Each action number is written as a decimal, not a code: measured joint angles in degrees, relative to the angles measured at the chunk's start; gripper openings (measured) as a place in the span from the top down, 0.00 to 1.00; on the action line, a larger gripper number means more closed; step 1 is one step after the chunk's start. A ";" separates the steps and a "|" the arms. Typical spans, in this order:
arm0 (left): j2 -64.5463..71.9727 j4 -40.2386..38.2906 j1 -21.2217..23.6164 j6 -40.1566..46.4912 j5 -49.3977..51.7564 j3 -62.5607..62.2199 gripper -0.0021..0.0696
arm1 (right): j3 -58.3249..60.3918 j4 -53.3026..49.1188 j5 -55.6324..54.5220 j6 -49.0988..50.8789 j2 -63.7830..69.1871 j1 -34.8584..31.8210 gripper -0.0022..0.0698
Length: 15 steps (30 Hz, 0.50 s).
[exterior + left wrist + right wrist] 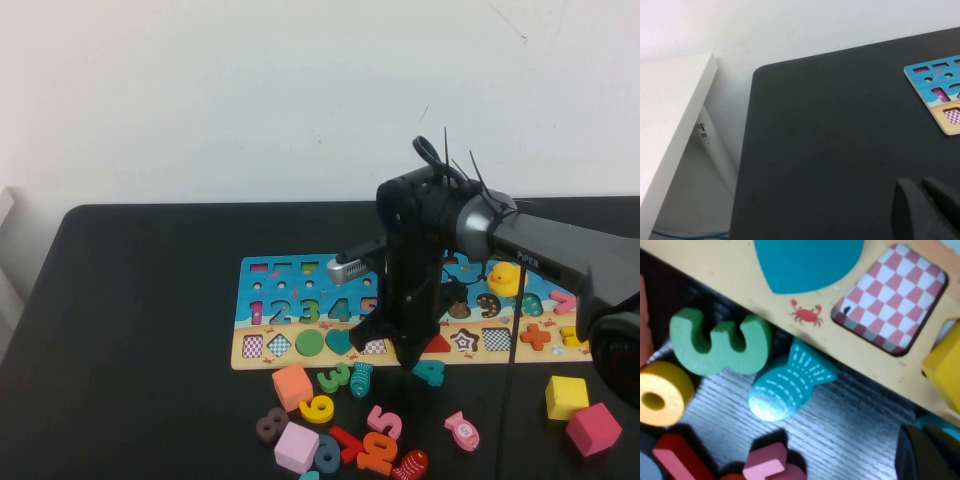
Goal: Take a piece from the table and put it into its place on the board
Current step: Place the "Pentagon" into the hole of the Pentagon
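- Two sets of jaws, shut, gripping nothing.
- Right gripper low at board front edge, beside yellow piece.
- Left gripper over counter, apart from board.

The right arm is being reached in from the right, its wrist bent steeply downward. The right gripper is being held low with its fingers pressed together. The left gripper is being kept high and parked, its fingers lying close together.
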 joint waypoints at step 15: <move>0.00 0.00 0.00 0.00 0.00 0.00 0.97 | 0.00 0.35 -5.92 3.43 0.00 0.00 0.94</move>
